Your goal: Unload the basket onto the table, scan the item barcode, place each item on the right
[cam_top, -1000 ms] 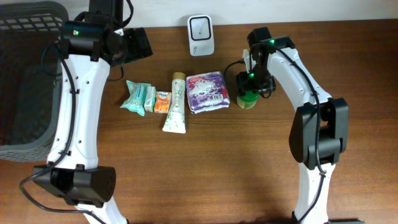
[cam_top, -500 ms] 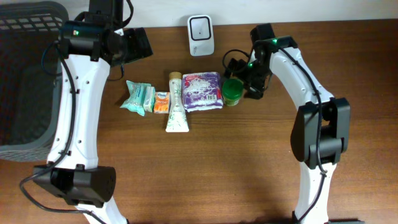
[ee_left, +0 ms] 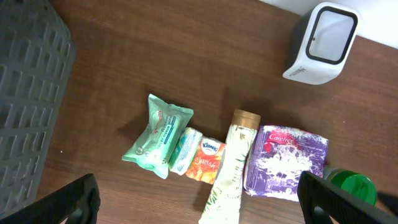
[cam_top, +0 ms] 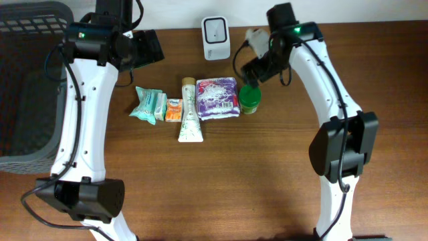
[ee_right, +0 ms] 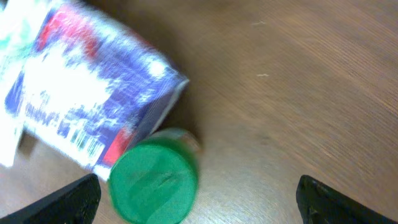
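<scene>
Right gripper, spread and empty near the green-lidded jar, should grasp it squarely, then face its barcode to the scanner; left gripper likewise spread, empty.

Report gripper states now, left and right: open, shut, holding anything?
Left gripper: open, holding nothing.
Right gripper: open, holding nothing; the green-capped bottle stands free beneath it.

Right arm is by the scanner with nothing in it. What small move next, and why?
Probably lower the right gripper onto the green-lidded bottle: the jaws are open and empty, and the bottle stands free beside the purple pack.
</scene>
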Robot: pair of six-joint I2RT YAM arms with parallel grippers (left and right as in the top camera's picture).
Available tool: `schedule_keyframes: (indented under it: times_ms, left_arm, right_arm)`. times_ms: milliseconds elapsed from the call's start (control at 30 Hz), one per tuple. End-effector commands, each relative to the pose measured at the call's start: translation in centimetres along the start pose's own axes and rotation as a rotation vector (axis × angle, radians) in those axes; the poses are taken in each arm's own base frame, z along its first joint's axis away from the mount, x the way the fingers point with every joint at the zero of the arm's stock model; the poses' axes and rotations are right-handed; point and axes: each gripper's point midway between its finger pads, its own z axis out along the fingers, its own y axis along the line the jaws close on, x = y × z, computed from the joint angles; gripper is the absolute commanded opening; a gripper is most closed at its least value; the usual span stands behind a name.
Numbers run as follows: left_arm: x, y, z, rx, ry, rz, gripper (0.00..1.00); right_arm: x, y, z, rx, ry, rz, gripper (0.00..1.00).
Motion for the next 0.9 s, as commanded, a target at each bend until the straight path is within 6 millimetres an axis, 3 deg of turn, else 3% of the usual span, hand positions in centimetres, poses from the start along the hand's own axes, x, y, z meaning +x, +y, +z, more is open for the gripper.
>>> schedule_keyframes:
  times_ms: [0, 67, 167, 233, 300, 367, 467, 567, 633, 767, 800, 867]
  left_arm:
    - [-0.3, 0.4, 0.0, -0.012, -0.009, 0.01, 0.99]
    - [-0.3, 0.4, 0.0, -0.012, -0.009, 0.01, 0.99]
    - [-0.3, 0.4, 0.0, -0.012, -0.009, 0.01, 0.99]
    - [-0.3, 0.4, 0.0, -0.012, -0.009, 0.01, 0.99]
    - [-0.3, 0.4, 0.0, -0.012, -0.009, 0.01, 0.99]
    - [-0.3, 0.4, 0.0, -0.012, -0.009, 0.01, 0.99]
    - [-0.3, 0.4, 0.0, -0.012, -0.009, 0.01, 0.99]
    - [-0.3, 0.4, 0.0, -0.012, -0.009, 0.01, 0.99]
    - [-0.3, 0.4, 0.0, -0.012, -0.009, 0.01, 0.99]
    - [-0.3, 0.4, 0.0, -0.012, -0.009, 0.01, 0.99]
    - [-0.3, 0.4, 0.0, -0.012, -0.009, 0.01, 0.99]
    - [-0.3, 0.4, 0.0, -0.012, -0.009, 0.01, 0.99]
  right_arm:
    - [0.0, 2.5, 0.6, -0.134, -0.032, -0.212, 0.99]
    - [0.5, 2.9, 1.1, -0.158, -0.023, -0.207, 0.99]
    - [2.8, 3.5, 2.9, -0.195, 0.037, -0.196, 0.99]
    - [3.5, 3.4, 3.6, -0.186, 0.066, -0.111, 0.99]
    - [3.4, 2.9, 4.0, -0.159, 0.068, -0.014, 0.99]
    - [3.0, 2.7, 4.1, -0.15, 0.058, 0.055, 0.87]
    - [2.6, 2.5, 4.2, -0.14, 0.051, 0.194, 0.76]
    - [3.4, 2.2, 4.7, -0.11, 0.078, 0.22, 0.76]
    - [4.1, 2.1, 5.4, -0.087, 0.102, 0.223, 0.82]
    - [4.9, 3.1, 6.6, -0.088, 0.129, 0.246, 0.84]
    - [4.9, 3.2, 6.7, -0.078, 0.134, 0.261, 0.84]
    - [4.8, 2.7, 6.8, -0.024, 0.14, 0.3, 0.74]
